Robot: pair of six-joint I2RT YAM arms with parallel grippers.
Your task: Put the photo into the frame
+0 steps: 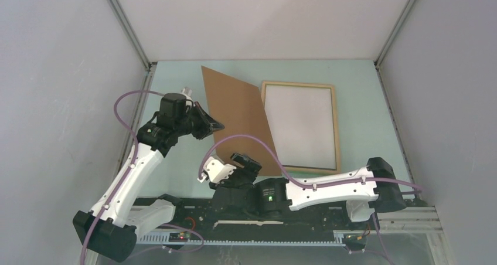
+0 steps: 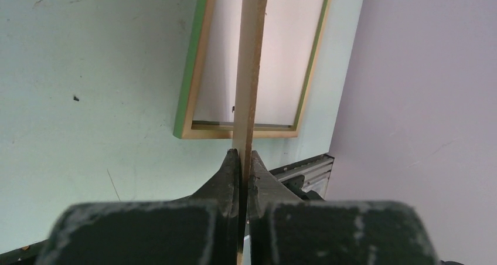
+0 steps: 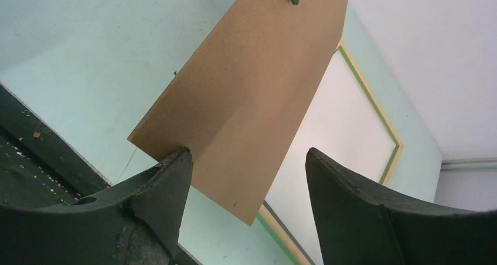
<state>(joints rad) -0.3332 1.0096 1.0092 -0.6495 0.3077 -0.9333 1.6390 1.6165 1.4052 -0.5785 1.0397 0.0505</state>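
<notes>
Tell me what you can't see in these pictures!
- Picture side of the flat brown board photo: every view shows only its plain back or its thin edge.
- Near left corner of the thin light-wood rectangular frame: in the top view, the photo covers it.
- Left gripper: in the right wrist view, the top edge cuts most of it off.
- Whether the open right gripper touches the photo: unclear in any view.
</notes>
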